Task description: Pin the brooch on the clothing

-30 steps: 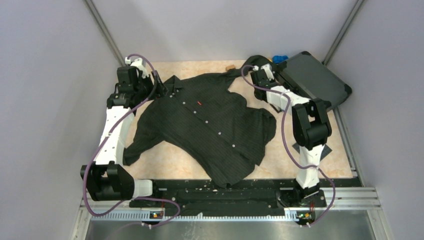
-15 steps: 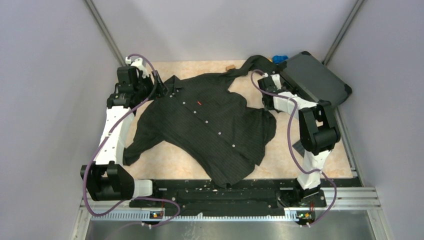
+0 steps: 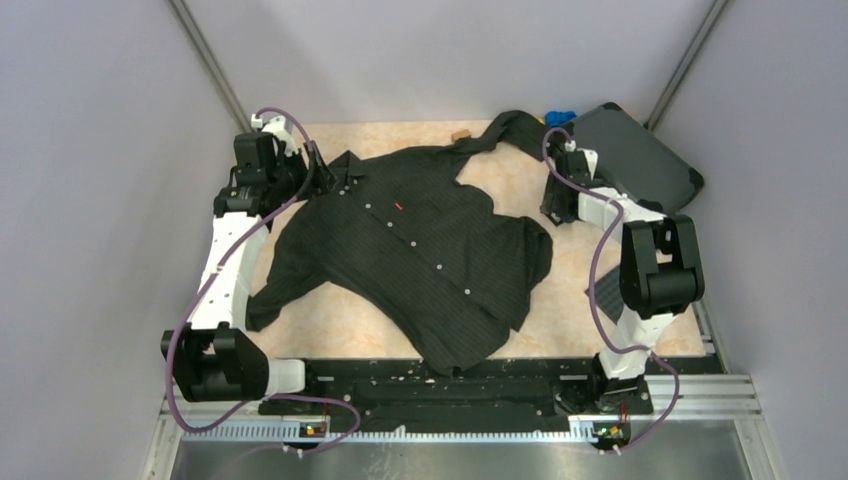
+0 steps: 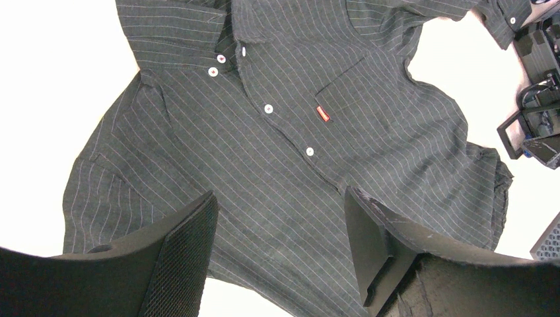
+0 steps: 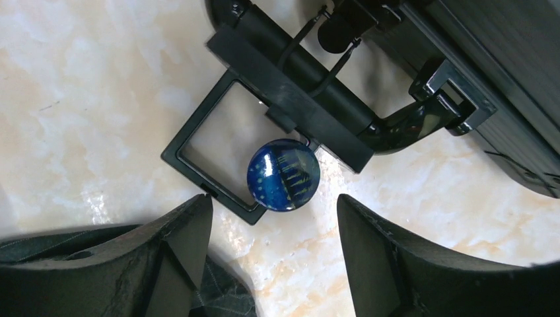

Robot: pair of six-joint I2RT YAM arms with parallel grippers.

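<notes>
Your right pincer (image 3: 556, 208) is hanging at the far right of the tabletop (image 3: 340, 320), just beside the dark hard case (image 3: 640, 160) and off the shirt's right edge. From overhead you cannot tell how its jaws are standing. The black pinstriped shirt (image 3: 420, 245) is lying spread out, front up, across the middle, probably so that its front is offering a smooth place for pinning. Your left pincer (image 3: 318, 180) is hovering by the collar at the far left. A bright-blue toy piece (image 3: 560, 117) is sitting behind the case, well apart from both pincers.

From the left wrist, you are looking down the row of white buttons. The left pincer's jaws are standing wide apart with nothing between them. A small red tag (image 4: 322, 113) is showing at the edge of the chest pocket. This arm appears to be waiting where it could steady the cloth.

From the right wrist, the right pincer's jaws are gaping and holding nothing. The brooch (image 5: 283, 174), a small glossy blue dome, is lying just beyond the fingertips, in line with the gap. It is touching the corner of a black bracket (image 5: 297, 99) next to the case. Whether it is resting on the bracket or on the tabletop is unclear. It is not yet on the shirt, and the pincer seems to be lining up to take it.
</notes>
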